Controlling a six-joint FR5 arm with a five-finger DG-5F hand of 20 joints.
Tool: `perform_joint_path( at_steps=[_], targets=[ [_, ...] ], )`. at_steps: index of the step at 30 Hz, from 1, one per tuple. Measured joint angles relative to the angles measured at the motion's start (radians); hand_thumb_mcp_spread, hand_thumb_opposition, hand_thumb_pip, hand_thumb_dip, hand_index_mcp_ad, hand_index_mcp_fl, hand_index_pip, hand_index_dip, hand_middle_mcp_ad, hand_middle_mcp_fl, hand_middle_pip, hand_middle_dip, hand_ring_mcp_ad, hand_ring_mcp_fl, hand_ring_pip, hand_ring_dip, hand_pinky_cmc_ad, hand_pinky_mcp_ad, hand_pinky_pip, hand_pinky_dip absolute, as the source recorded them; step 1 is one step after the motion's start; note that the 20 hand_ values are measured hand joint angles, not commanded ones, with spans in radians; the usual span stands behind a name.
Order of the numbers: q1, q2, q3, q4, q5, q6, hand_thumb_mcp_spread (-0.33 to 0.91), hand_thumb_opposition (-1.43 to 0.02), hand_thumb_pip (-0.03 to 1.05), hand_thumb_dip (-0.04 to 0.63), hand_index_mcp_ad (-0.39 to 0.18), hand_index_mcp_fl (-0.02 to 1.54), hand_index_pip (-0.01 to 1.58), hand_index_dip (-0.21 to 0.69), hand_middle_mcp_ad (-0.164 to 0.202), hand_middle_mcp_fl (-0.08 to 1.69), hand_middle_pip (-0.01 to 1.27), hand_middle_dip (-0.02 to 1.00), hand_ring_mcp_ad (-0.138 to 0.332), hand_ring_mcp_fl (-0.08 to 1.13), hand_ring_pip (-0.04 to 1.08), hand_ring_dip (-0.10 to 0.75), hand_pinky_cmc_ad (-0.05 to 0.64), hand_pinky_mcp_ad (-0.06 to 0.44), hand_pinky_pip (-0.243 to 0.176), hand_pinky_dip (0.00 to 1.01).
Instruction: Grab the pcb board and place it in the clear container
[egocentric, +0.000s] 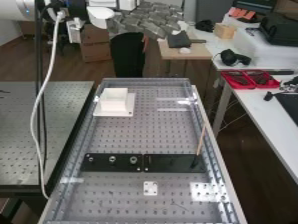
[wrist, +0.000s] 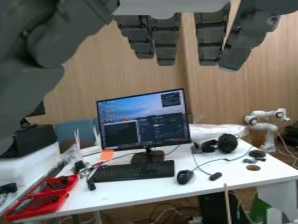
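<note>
Nearest my wrist camera, the hand (wrist: 165, 44) hangs in from the top edge, its fingers fairly straight, spread wide and holding nothing. In the high view it sits at the top, raised well off the bench (egocentric: 133, 137), which I judge leaves me space to line up a first approach. Which thing is the pcb board I cannot say for certain; the small white plate (egocentric: 150, 188) at lower middle is my best guess. Pale streaks (egocentric: 173, 109) at the bench's upper right may be the clear container's edges, or only glare. Two black plates (egocentric: 174, 163) lie end to end across the middle, probably as a fixture, the left one bearing round fittings (egocentric: 112, 159), the right one keeping a thin stick (egocentric: 201, 140) upright at a lean. Upper left, a white box (egocentric: 114, 98) stands on its wider base. The grey surface is full of holes; beyond are a wooden wall (wrist: 133, 82) and a white desk (wrist: 143, 193) with a monitor (wrist: 143, 121)
</note>
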Motion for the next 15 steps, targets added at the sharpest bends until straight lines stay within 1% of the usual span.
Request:
perform_joint_path(
  at_steps=[1, 3, 4, 5, 9, 12, 14, 15],
  targets=[
    [0.0, -0.001, -0.006, 0.008, 0.003, -0.002, 0.1, -0.74, 0.2, 0.007, 0.086, 0.04, 0.09, 0.031, 0.113, 0.03, 0.15, 0.02, 0.278, 0.08, 0.11, -0.033, 0.281, 0.25, -0.094, 0.36],
    [0.002, -0.002, -0.035, 0.05, 0.018, -0.012, 0.1, -0.74, 0.21, 0.007, 0.082, 0.04, 0.09, 0.031, 0.113, 0.03, 0.15, 0.02, 0.279, 0.08, 0.1, -0.033, 0.283, 0.253, -0.094, 0.36],
    [0.001, -0.002, -0.046, 0.068, 0.023, -0.015, 0.1, -0.76, 0.21, 0.007, 0.086, 0.04, 0.09, 0.031, 0.12, 0.03, 0.15, 0.02, 0.279, 0.08, 0.1, -0.033, 0.279, 0.253, -0.094, 0.36],
    [0.001, -0.002, -0.057, 0.084, 0.027, -0.018, 0.1, -0.76, 0.22, 0.007, 0.082, 0.04, 0.09, 0.033, 0.117, 0.03, 0.15, 0.03, 0.279, 0.08, 0.11, -0.033, 0.283, 0.253, -0.094, 0.36],
    [-0.003, -0.014, -0.126, 0.191, 0.056, -0.021, 0.1, -0.76, 0.24, 0.007, 0.084, 0.04, 0.08, 0.031, 0.122, 0.02, 0.15, 0.02, 0.279, 0.08, 0.1, -0.03, 0.283, 0.253, -0.099, 0.36],
    [-0.005, -0.029, -0.159, 0.231, 0.074, -0.02, 0.1, -0.76, 0.25, 0.003, 0.087, 0.04, 0.09, 0.049, 0.124, 0.02, 0.15, 0.02, 0.279, 0.08, 0.1, -0.033, 0.283, 0.253, -0.101, 0.37],
    [-0.007, -0.044, -0.172, 0.244, 0.085, -0.013, 0.09, -0.76, 0.29, 0.007, 0.087, 0.04, 0.08, 0.045, 0.124, 0.02, 0.15, 0.02, 0.279, 0.08, 0.11, -0.033, 0.283, 0.25, -0.101, 0.37],
    [-0.009, -0.055, -0.178, 0.25, 0.092, -0.006, 0.11, -0.75, 0.31, 0.007, 0.082, 0.04, 0.09, 0.051, 0.124, 0.02, 0.15, 0.02, 0.279, 0.07, 0.1, -0.033, 0.283, 0.25, -0.101, 0.37]
  ],
)
